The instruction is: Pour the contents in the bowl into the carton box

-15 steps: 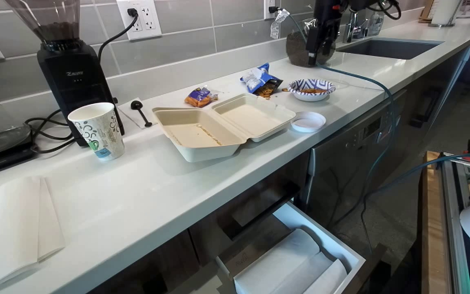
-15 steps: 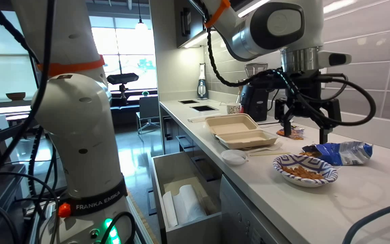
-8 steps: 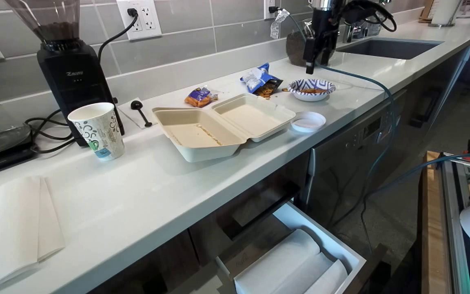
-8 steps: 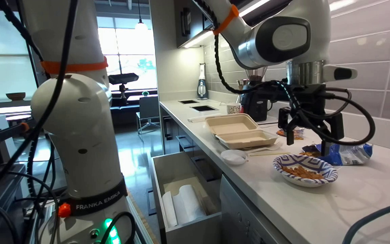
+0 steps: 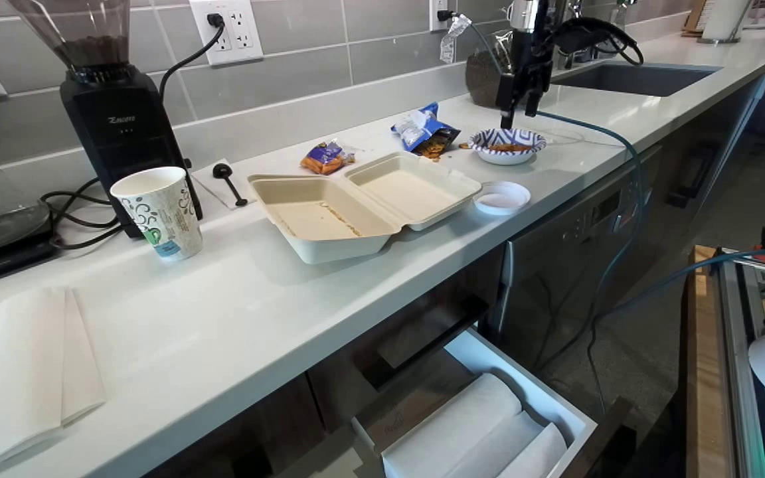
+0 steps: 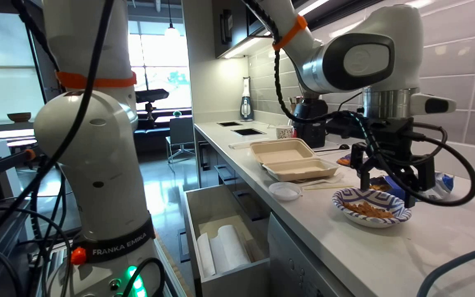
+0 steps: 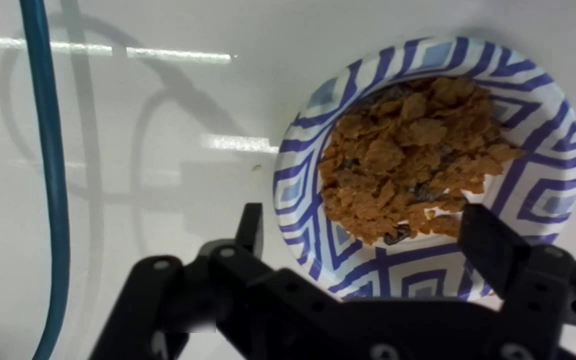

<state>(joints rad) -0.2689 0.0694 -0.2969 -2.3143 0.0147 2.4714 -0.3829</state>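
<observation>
Cereal (image 7: 408, 155), brownish-orange flakes with dark pieces too jumbled to count, lies heaped in one blue-and-white paper bowl (image 7: 548, 150) on the worktop (image 5: 223, 318). Two fingers (image 7: 493, 250) stand wide apart above the bowl: in the wrist view one shows over it at its five o'clock, the other outside the rim at eight, and whether either touches cannot be told. The black linkage (image 7: 348, 325) behind them hides part of the bowl's edge near six o'clock. In an exterior view, with one clamshell carton box (image 5: 366, 204) as the dial's centre, the bowl sits at two o'clock. The box lies open, its two halves side by side, and a thin brownish line (image 5: 341, 220) in the deeper half is too small to make out. On the same dial a blue snack packet (image 5: 416, 127) lies at one o'clock and a purple-and-orange snack packet (image 5: 326, 158) at eleven, two in all, their print unreadable. One round white piece (image 5: 502, 199), lid or dish, hard to say which, is at three; one printed paper cup (image 5: 160, 216) at nine; one coffee grinder (image 5: 120, 133) just past nine, its top cut off; one drawer (image 5: 535, 382) at five, pulled out and clipped by the bottom edge.
</observation>
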